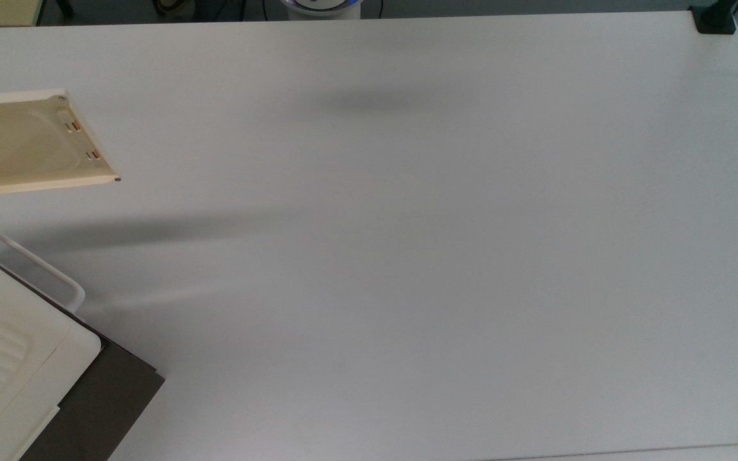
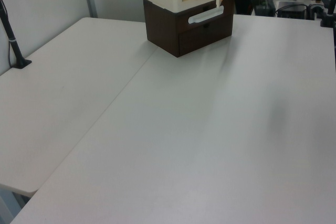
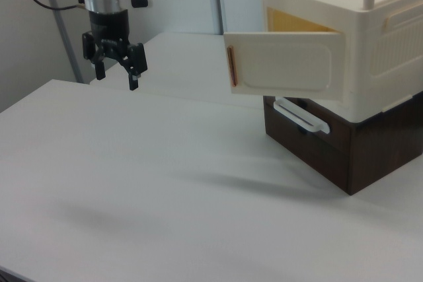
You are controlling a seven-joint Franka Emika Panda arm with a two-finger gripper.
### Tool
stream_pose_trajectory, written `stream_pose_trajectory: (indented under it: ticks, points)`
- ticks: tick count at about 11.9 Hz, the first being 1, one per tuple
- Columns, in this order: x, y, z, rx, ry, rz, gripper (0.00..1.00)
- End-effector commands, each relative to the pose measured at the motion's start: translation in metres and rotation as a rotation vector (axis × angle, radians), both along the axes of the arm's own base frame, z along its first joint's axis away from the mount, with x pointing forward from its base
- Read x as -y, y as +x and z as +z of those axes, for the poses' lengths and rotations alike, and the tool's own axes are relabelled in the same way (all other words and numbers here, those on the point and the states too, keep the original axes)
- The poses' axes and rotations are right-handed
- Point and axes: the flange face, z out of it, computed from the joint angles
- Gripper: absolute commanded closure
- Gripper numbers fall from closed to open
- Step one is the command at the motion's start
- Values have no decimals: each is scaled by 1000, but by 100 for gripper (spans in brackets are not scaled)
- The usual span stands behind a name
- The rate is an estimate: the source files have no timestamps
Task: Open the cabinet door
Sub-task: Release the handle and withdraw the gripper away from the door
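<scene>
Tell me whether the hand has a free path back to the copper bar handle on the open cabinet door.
Probably yes. In the right view the hand hangs open above bare table, apart from the cabinet door. The door stands swung wide, its copper handle on the edge facing the hand, with nothing between them.

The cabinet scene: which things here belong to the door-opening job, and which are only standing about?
Belonging to the job:
- cream flat cabinet door, swung open
- cream-white box cabinet
- black two-finger gripper, open, hanging apart from the door

Only standing about:
- white table
- dark brown drawer base with white loop handle
</scene>
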Motion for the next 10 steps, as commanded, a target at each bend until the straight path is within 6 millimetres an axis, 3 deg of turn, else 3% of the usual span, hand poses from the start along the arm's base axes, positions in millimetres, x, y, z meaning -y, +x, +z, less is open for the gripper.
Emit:
stream_pose_trajectory:
  ticks: [1, 10]
  points:
    - [-8, 1, -8, 58, -43, -3, 0]
    - [6, 3, -8, 52, -106, -18, 0]
